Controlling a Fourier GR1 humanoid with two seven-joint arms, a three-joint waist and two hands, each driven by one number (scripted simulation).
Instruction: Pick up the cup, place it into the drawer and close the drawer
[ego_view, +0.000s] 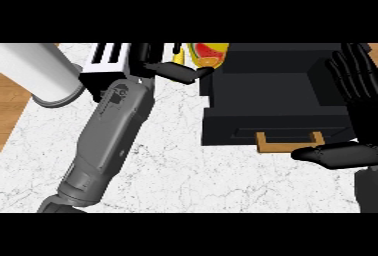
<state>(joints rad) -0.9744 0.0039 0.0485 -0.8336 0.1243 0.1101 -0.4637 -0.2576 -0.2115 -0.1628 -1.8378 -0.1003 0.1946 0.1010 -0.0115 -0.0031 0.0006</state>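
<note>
Two forearms enter from the lower edge over a white marbled counter (184, 175). Landmark for all positions: the black drawer (277, 107), pulled open, its front panel facing the near edge.

Nearest: the left forearm (107, 145), grey, runs diagonally from the near-left corner up toward the drawer's far-left corner. On the drawer front sits a tan handle (289, 142), a flat U-shaped bar projecting toward the viewer.

The right hand (354, 100) stands at the drawer's right side. Fingers straight and spread, reaching up along the right wall; thumb lies across just right of the handle, below the front panel. It grips nothing.

Drawer interior: dark, open box. No contents can be made out inside it.

Far-left corner of the drawer: the left hand (166, 67), black, fingers curled round the cup (208, 54). The cup shows yellow, red and orange, partly hidden by the fingers. It sits at the drawer's far-left rim, just outside or above the corner; cannot tell whether it touches the rim.

Left of the drawer, behind the left hand: a black-and-white toaster. Further left: a white cylinder (40, 72) with a grey base, standing at the counter's edge, beside a strip of wood floor (15, 107).
</note>
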